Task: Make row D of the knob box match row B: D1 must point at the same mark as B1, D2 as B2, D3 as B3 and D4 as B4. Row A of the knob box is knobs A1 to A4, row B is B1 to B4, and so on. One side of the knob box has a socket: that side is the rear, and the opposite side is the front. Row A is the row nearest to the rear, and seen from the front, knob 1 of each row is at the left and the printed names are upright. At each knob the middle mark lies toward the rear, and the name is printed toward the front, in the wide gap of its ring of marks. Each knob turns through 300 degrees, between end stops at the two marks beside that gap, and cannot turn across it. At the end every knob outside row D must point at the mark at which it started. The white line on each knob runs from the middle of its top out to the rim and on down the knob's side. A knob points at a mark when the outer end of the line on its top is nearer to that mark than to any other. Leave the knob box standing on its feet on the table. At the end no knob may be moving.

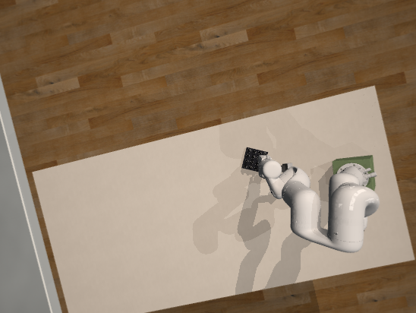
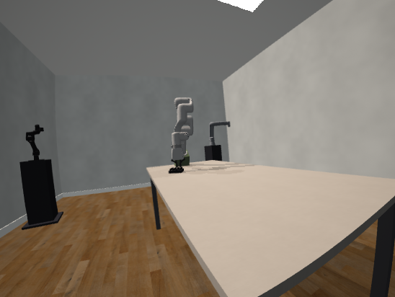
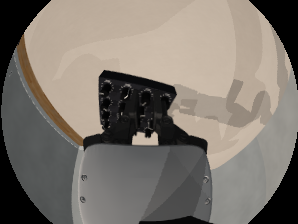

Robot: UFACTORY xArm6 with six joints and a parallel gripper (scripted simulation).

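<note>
Top view: The bench (image 1: pixel 133 228) (image 2: pixel 270 205) (image 3: pixel 175 37) is a pale, plain rectangle set askew on the wood plank floor (image 1: pixel 152 76) (image 2: pixel 108 234), with arm shadows across its surface. The black knob box (image 1: pixel 250 159) (image 2: pixel 176 171) (image 3: pixel 114 93) lies near the upper long edge, right of that edge's midpoint. The white arm (image 1: pixel 305 209) (image 2: pixel 185 115) stands on a green block (image 1: pixel 341 160) (image 2: pixel 187 161) by the right short edge.

Exterior view: Grey walls (image 2: pixel 126 119) enclose the room. A dark arm tops the black pedestal (image 2: pixel 39 191) at left; a grey arm tops another (image 2: pixel 212 153) behind the bench's far edge. The knob box sits near the far left corner, beneath the gripper (image 2: pixel 177 166) (image 3: pixel 145 98).

Wrist view: The gripper's fingers stand slightly apart over the knobs, clamped on one of them. The bench's curved-looking edge borders floor at left.
</note>
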